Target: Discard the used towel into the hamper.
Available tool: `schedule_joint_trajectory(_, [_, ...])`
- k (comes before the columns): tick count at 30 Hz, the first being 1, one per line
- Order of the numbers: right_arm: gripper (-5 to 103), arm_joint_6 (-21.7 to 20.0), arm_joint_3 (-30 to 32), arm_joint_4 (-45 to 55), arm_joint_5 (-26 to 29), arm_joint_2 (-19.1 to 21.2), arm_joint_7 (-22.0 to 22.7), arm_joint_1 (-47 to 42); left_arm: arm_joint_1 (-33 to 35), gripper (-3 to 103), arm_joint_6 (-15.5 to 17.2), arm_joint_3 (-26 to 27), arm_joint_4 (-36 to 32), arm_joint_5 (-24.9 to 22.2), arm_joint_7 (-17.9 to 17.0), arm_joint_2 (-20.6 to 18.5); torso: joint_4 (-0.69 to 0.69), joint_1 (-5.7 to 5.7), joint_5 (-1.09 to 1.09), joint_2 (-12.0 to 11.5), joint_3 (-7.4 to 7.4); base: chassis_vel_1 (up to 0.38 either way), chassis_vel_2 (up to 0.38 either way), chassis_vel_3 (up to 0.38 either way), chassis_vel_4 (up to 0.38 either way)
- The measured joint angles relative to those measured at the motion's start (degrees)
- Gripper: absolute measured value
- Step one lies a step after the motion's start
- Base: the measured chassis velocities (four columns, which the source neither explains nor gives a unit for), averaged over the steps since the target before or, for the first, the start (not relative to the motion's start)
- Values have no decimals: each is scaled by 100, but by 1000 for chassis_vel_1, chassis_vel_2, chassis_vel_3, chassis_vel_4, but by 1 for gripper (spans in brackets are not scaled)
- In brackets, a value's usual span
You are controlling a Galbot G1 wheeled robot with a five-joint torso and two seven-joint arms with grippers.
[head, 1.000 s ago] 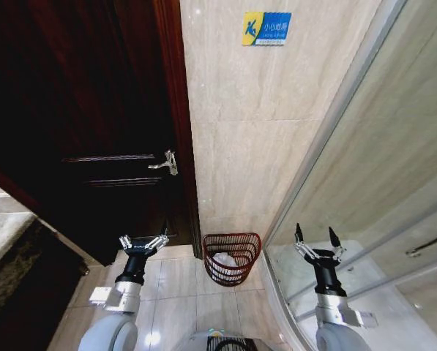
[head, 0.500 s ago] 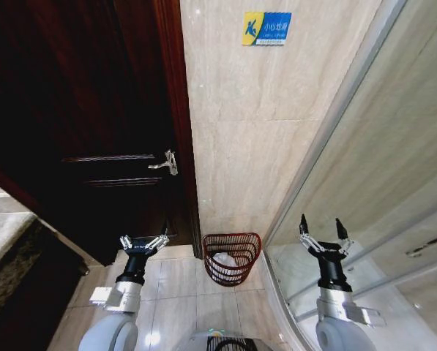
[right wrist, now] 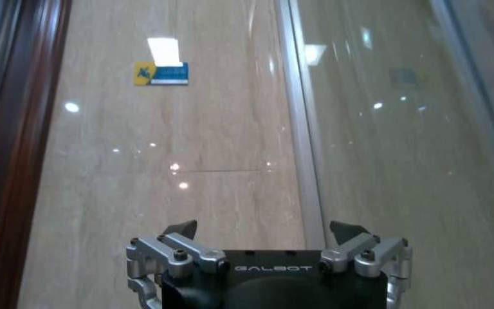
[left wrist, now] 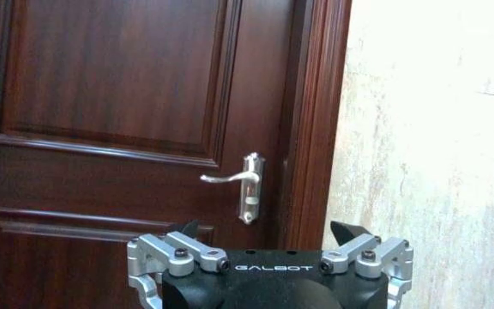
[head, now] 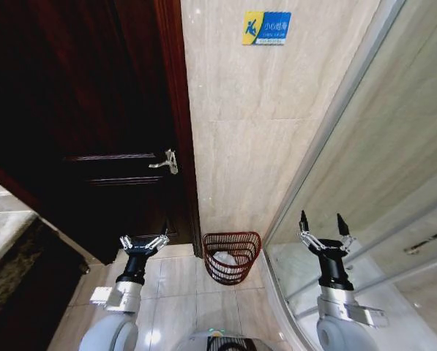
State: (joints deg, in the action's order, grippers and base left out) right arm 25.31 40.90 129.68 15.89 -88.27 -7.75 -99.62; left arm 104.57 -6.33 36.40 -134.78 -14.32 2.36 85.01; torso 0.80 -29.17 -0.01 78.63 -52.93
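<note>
- Pale marble-look tile covers the floor (head: pixel 174 281) and the wall (head: pixel 255 146) of this small bathroom corner, with a dark wooden door (head: pixel 79 131) to one side and a glass shower screen (head: pixel 394 168) to the other.
- Nearest the camera, the left gripper (head: pixel 143 242) is raised over the floor tiles, its fingers (head: pixel 126 240) spread apart and holding nothing.
- Right gripper (head: pixel 324 225) stands upright in front of the glass screen, its fingers (head: pixel 303 220) likewise spread wide and empty.
- Between the two sets of fingers, and beyond them, the hamper (head: pixel 232 257) sits on the floor against the foot of the tiled wall, nearer the left fingers than the right, and clear of both.
- Something white and crumpled, which looks like the towel (head: pixel 225 259), lies inside the hamper, seen through its wire ribs.
- Beyond the left fingers the door is shut, with a silver lever handle (head: pixel 165 163) near its edge; in the left wrist view the same handle (left wrist: pixel 240 185) sits above and between the spread fingertips.
- Farther off, high on the wall above the hamper, a blue and yellow sign (head: pixel 266 28) is fixed to the tile; in the right wrist view it (right wrist: pixel 161 73) appears well above the open fingers.
</note>
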Motion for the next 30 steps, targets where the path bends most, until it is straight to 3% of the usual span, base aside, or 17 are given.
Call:
schedule_joint_trajectory(11, [100,42,3,-42,14,5,0,22,1,100,0,0,5,0,0,0,0,9,1,5,3,171,-185,-178,167])
schedule_joint_trajectory(30, [100,152,39,-87,43,20,87,64,-1,100,-1,0,5,0,0,-1,-1,2,1,0,0,-7,21,17,-14])
